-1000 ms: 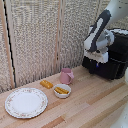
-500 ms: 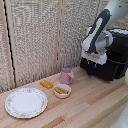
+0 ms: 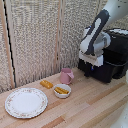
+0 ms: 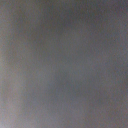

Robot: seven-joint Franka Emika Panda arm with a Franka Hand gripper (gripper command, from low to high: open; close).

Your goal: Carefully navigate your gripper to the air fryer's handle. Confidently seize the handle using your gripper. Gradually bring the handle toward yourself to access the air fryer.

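In the exterior view the black air fryer (image 3: 114, 54) stands at the right on the wooden table. My white-and-grey arm reaches down in front of it, and the white boxy wrist sits against the drawer face. My gripper (image 3: 92, 66) is below the wrist, dark against the black drawer, so I cannot tell how its fingers stand. The handle is hidden behind the wrist and gripper. The wrist view is a uniform grey blur with nothing to make out.
A pink mug (image 3: 66, 76) stands just to the exterior view's left of the air fryer. Nearby are a small white bowl (image 3: 62, 91) with yellow food, an orange piece (image 3: 46, 84) and a patterned plate (image 3: 26, 102). A woven screen (image 3: 45, 35) backs the table.
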